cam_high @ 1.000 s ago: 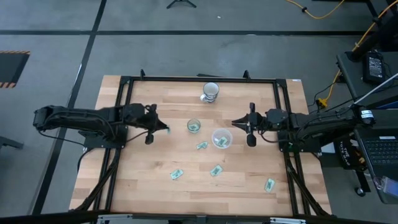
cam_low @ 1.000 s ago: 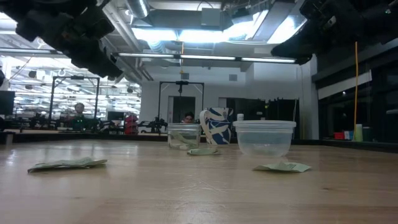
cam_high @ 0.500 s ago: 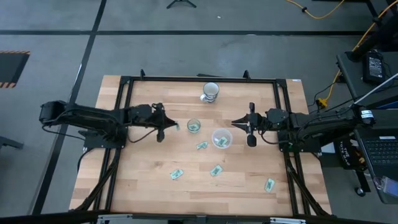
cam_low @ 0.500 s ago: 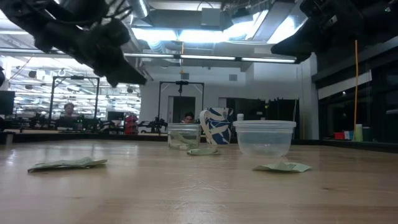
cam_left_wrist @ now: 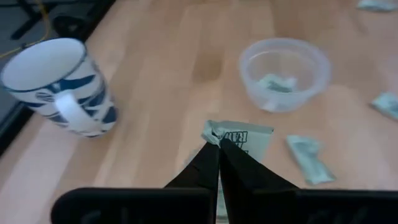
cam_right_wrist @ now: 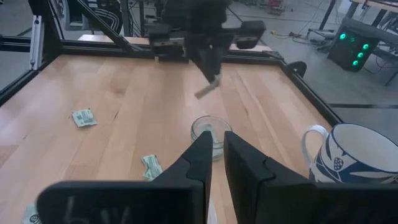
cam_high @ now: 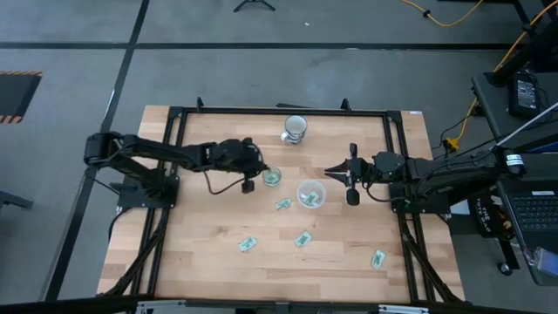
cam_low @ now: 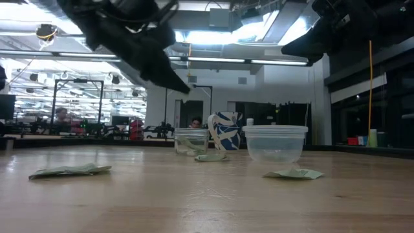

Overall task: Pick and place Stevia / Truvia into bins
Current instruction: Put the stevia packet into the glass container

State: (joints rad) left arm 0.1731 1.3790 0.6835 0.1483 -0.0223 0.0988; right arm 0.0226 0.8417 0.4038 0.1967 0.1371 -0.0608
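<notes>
My left gripper (cam_high: pixel 255 172) hovers just left of the narrow clear glass (cam_high: pixel 272 177) and is shut on a light green Stevia packet (cam_left_wrist: pixel 241 139). A packet lies inside the glass. The wider white plastic cup (cam_high: pixel 310 194) holds another packet (cam_left_wrist: pixel 277 83). More packets lie flat on the wood: one by the plastic cup (cam_high: pixel 282 204), two nearer the front (cam_high: pixel 248 244) (cam_high: pixel 302 238) and one toward the right front (cam_high: pixel 377 258). My right gripper (cam_high: pixel 331 172) hangs slightly open above the table, right of the plastic cup. My left gripper pinches the packet by one corner (cam_left_wrist: pixel 213 132) between its two fingertips, which slant downward toward the table's right. The packet is lifted clear of the table and sticks out tilted beyond the fingertips (cam_right_wrist: pixel 208 91), close to the glass.
A blue-and-white mug (cam_high: pixel 295 128) stands near the far edge, behind the glass. A black metal frame (cam_high: pixel 174 139) runs around the tabletop. Bare wood lies at the left (cam_high: pixel 187 235). People show far off in the room behind the table.
My left gripper has moved steadily toward the table's right, from the left frame to the glass, carrying the packet clear of the table. My right gripper has kept still, and the cups and loose packets have not moved.
</notes>
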